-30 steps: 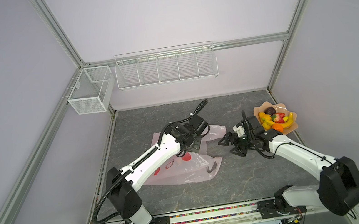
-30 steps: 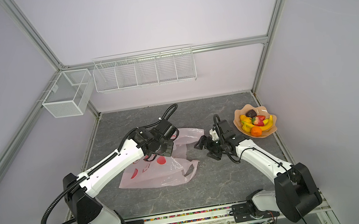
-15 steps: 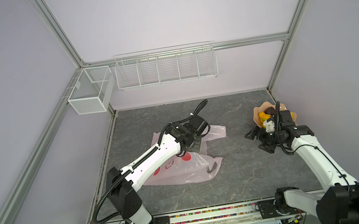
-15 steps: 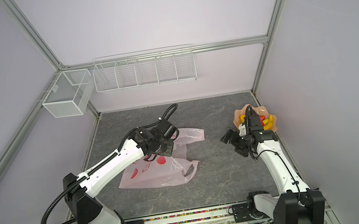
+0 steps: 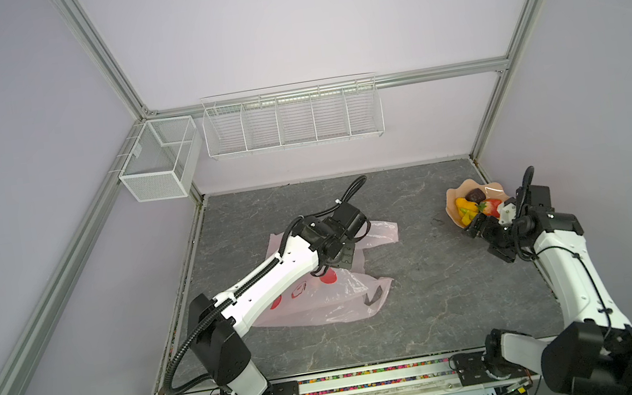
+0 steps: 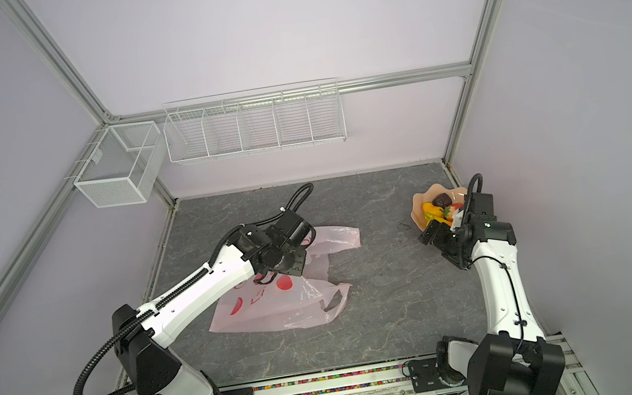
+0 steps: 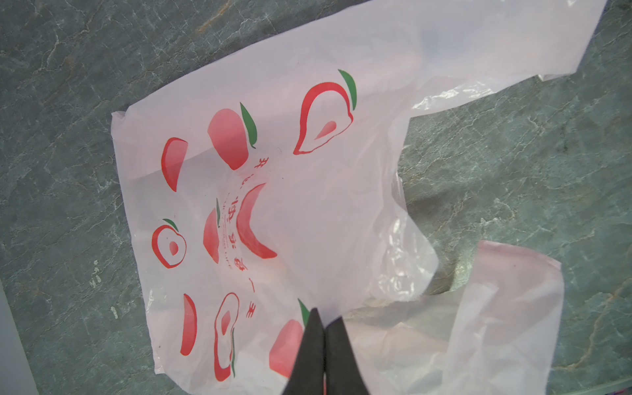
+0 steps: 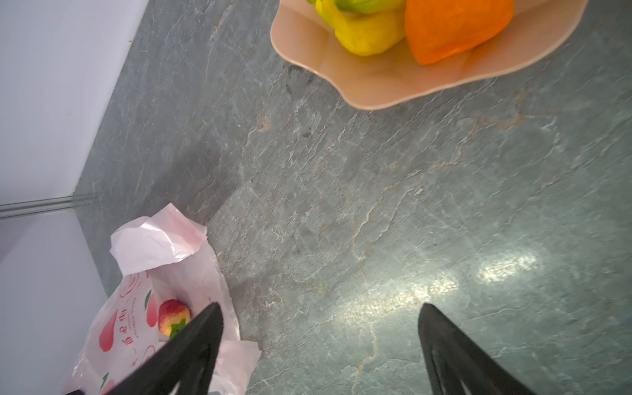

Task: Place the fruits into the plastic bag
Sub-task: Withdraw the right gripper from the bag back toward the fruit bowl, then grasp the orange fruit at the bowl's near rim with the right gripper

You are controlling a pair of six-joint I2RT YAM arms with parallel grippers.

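Note:
The pale-pink plastic bag (image 5: 320, 303) (image 6: 279, 308) (image 7: 307, 171) lies left of the middle of the mat. My left gripper (image 5: 342, 260) (image 7: 326, 316) is shut on the bag's film near its mouth. A strawberry (image 8: 172, 316) lies inside the bag (image 8: 164, 246). The other fruits sit on the peach plate (image 5: 451, 204) (image 8: 376, 92) at the right. They are a yellow piece (image 5: 466, 206) (image 8: 369, 34), a dark round one (image 5: 475, 196), a strawberry (image 5: 492, 207) and an orange (image 8: 455, 27). My right gripper (image 5: 478, 228) (image 8: 319, 328) hangs open and empty over the mat, just in front of the plate.
A white wire rack (image 5: 291, 122) hangs on the back wall and a mesh box (image 5: 159, 166) on the left wall, above the mat. Aluminium frame posts and walls close in the mat on the left, right and rear. The arms' mounting rail (image 5: 332, 385) runs along the front edge.
My right arm swung away from the bag's mouth to the right and now sits by the plate, jaws open and empty. The left arm and the bag have stayed put.

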